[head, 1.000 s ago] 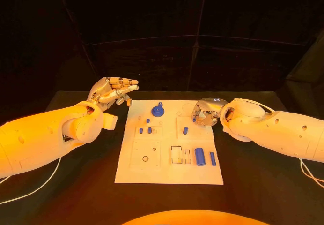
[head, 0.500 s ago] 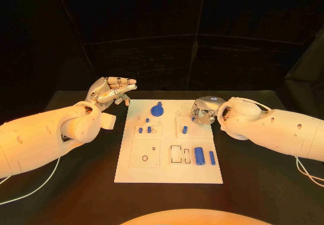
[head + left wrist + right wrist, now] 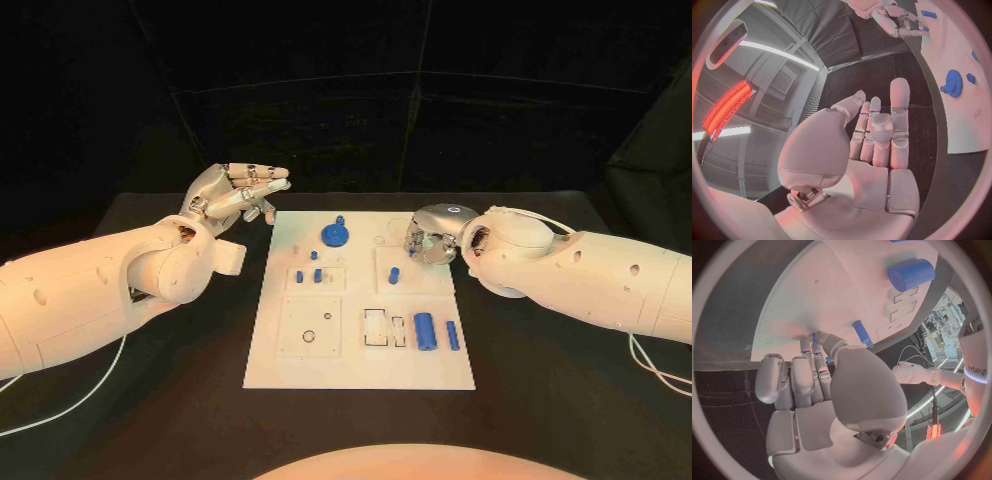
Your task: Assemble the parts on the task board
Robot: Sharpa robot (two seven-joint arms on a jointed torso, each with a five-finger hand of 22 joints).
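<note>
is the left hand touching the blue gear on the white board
Apart. The head view shows the left hand raised off the white task board's far left corner, with bare board between it and the blue gear.

One word readable here: "sharpa", printed in dark letters on the white arm casing (image 3: pixel 976 371) at the right wrist view's rim.

Right hand (image 3: pixel 433 238) still over the task board (image 3: pixel 361 370).
</note>
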